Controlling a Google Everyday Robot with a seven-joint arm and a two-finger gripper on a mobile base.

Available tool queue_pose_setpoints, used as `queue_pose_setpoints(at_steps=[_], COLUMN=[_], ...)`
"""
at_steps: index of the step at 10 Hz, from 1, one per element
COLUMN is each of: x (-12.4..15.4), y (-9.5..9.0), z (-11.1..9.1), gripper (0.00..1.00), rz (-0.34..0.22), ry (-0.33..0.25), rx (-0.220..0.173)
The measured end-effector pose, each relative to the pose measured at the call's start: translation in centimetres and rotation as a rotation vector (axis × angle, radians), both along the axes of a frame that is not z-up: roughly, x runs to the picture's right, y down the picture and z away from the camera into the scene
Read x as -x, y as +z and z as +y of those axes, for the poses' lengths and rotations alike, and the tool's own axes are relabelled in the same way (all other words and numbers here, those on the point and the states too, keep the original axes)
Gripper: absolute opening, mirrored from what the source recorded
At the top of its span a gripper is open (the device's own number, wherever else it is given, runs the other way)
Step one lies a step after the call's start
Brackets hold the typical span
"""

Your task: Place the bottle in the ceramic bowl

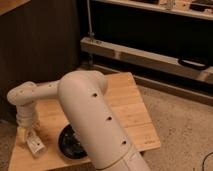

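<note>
Bottle [34,145] is tilted near the edge of the table [131,107], right under the tool [25,134] and just beside the ceramic bowl [69,145]. I cannot tell if the tool grips it or not. To do this well, I think the tool must hold tight, lift a little, go over the bowl's middle, then let go low. The big arm [95,125] hides part of the bowl.

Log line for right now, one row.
gripper: low over table | bottle: at gripper, outside bowl | ceramic bowl: beside bottle, partly behind arm
</note>
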State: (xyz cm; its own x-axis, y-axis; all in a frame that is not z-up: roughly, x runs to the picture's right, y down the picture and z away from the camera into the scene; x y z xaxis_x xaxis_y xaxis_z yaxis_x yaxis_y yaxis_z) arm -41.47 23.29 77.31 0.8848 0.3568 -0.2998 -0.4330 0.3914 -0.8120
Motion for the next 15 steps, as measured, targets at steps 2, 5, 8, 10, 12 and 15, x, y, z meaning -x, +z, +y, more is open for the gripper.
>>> queue_pose_setpoints(at_steps=[2,5,8,10,12,15], x=[0.2,0.32,0.22,0.03,-0.28,-0.13], y=[0.11,0.16,0.15,0.19,0.32,0.15], z=[0.09,-0.02,-0.01,0.01,0.09,0.32], gripper=[0.55,0.26,0.01,0.0,0.0,0.0], rz=[-0.009,-0.022,-0.029,-0.018,-0.001,0.004], ry=[-0.017,-0.037,-0.071,-0.077,-0.083,-0.096], rx=[0.006,0.013,0.02,0.012,0.001,-0.013])
